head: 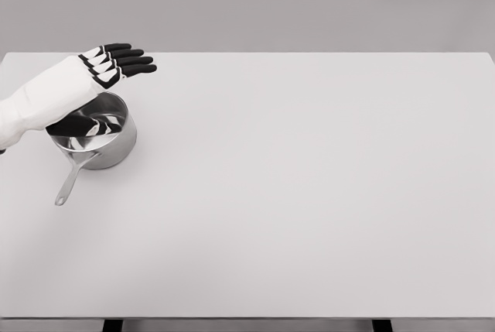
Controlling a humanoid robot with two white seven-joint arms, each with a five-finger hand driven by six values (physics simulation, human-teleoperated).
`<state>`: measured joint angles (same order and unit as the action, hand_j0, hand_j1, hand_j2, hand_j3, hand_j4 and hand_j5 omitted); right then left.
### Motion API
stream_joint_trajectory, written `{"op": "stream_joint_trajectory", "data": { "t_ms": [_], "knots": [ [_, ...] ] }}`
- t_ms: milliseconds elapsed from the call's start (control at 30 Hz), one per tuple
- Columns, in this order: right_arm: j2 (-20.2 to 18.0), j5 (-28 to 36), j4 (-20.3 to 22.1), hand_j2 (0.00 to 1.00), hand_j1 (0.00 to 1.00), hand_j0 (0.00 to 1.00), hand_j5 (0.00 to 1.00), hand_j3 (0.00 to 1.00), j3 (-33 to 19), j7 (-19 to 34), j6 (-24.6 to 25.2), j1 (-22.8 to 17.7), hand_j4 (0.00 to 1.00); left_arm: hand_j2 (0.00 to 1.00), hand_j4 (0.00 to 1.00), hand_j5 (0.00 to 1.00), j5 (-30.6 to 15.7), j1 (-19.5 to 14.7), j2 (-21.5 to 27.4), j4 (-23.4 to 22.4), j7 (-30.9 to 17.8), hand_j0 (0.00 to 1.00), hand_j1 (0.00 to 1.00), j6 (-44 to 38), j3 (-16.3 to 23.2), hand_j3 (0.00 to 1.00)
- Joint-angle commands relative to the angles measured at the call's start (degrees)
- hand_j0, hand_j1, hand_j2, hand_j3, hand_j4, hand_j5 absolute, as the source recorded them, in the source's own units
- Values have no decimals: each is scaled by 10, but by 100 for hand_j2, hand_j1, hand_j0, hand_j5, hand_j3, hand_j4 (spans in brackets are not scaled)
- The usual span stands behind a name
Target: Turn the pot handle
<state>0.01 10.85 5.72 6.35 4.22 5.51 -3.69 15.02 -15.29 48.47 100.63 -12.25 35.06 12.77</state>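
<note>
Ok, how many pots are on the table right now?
1. The pot sits near the table's left edge, its handle pointing toward the camera, with the left hand held flat above its far rim. Nothing else shows that could hide another.

Pot (104,142): small steel saucepan, polished, upright, open-topped, interior mirror-bright with reflections. Sits on the desk (309,193) near its left edge, toward the far side. Handle (68,185): long, thin, flat metal, running from the near-left rim down toward the lower left, its rounded end just above the desk.
</note>
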Motion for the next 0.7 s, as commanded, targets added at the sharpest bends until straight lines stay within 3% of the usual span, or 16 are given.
{"op": "stream_joint_trajectory", "data": {
  "t_ms": [0,500,667],
  "knots": [
    [0,0,-2,100,100,100,100,100,1,1,3,0,100,100,100,100,-3,1,1,0,0,100,100,-1,1,100],
    [0,0,-2,100,100,100,100,100,1,1,2,-3,100,100,100,100,67,113,0,-7,-1,100,100,-1,-4,100],
    [0,0,-2,100,100,100,100,100,1,1,2,-3,100,100,100,100,55,115,-9,-5,0,100,100,-1,-11,100]
  ]
}}
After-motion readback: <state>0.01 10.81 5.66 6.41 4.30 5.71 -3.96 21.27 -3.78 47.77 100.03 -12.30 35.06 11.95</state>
